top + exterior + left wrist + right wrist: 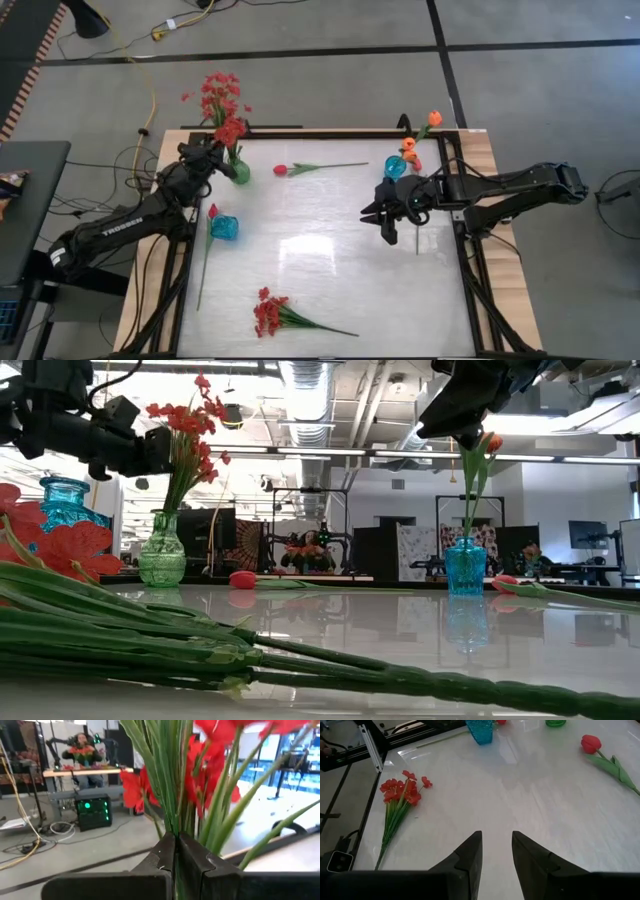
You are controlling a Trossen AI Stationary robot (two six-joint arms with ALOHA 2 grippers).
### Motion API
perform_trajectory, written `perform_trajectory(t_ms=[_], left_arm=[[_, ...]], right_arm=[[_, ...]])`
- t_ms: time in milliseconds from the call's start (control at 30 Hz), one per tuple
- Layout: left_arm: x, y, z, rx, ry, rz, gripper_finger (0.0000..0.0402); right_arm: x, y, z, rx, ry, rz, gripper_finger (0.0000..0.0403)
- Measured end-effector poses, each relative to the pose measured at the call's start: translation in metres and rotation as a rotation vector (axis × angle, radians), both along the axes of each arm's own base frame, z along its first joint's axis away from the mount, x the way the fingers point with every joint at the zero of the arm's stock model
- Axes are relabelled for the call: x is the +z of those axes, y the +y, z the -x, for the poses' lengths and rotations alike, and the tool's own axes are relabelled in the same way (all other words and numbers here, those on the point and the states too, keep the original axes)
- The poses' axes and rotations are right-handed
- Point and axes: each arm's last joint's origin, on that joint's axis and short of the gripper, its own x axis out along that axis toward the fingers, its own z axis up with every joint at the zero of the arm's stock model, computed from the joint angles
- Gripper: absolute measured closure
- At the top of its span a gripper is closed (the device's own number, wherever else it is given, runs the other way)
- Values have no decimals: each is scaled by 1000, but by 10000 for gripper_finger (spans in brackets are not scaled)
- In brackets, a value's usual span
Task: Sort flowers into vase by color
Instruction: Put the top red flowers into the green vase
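The white glossy table [330, 270] carries a green vase [238, 170] and two blue vases [224, 227] [396, 167]. A red spray [268, 313] and three red tulips [283, 170] [212, 211] lie flat on it.

Two dark jointed arms, white TROSSEN lettering
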Motion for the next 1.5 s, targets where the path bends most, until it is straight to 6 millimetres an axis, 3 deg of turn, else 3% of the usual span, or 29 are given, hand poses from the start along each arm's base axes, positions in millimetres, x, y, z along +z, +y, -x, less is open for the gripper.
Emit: perform_trajectory(t_ms=[300,867,1200,1500], left_arm=[[-1,-1,0,-27,-1,12,390],[-3,-1,-1,-44,31,17,281],[-5,-2,-3,-136,89,69,278],[13,-3,-2,-137,197,143,278]], right_arm=[[0,0,0,1,0,0,271],[0,0,0,1,0,0,271],[0,0,0,1,0,0,271],[0,-1,0,-1,0,1,271]])
